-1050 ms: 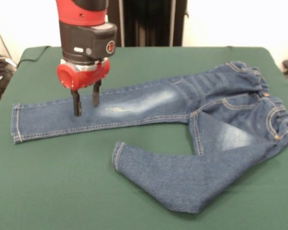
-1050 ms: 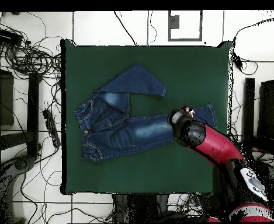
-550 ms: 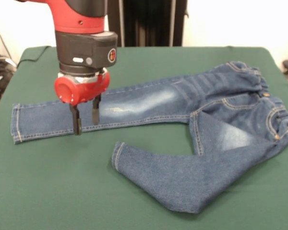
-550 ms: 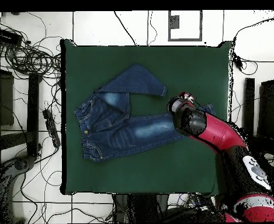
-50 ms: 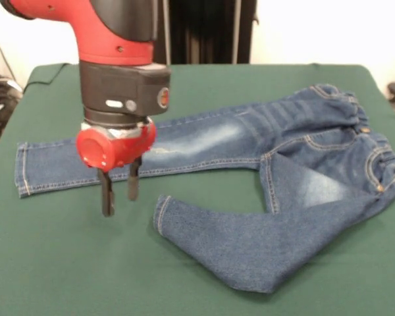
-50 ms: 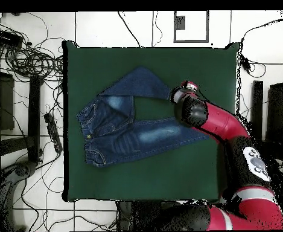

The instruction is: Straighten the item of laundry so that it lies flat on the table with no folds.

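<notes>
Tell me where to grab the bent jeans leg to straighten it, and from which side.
Take the hemmed cuff of the folded leg of the jeans, from above. It lies free on the table just right of the open gripper in the front view.

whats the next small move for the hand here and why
Probably shift sideways to the cuff of the bent leg and lower onto it. The hand hangs open above bare table, between the straight leg and that cuff. The jeans have one leg folded in at an angle, so that cuff likely needs pulling outward.
</notes>
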You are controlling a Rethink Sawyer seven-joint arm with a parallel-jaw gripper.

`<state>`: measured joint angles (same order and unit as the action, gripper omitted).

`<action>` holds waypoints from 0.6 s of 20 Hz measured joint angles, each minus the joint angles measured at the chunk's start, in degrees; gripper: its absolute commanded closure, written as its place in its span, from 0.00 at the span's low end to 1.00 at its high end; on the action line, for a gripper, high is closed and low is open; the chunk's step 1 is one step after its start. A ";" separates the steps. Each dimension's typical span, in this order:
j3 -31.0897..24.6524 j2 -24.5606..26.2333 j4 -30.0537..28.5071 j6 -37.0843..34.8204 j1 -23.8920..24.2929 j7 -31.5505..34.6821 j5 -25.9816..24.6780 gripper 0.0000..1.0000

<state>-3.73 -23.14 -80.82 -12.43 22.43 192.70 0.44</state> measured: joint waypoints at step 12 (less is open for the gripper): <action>4.40 7.02 7.90 -6.76 -9.81 0.00 5.91 0.00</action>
<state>0.66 -16.11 -72.93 -19.19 12.62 192.70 6.35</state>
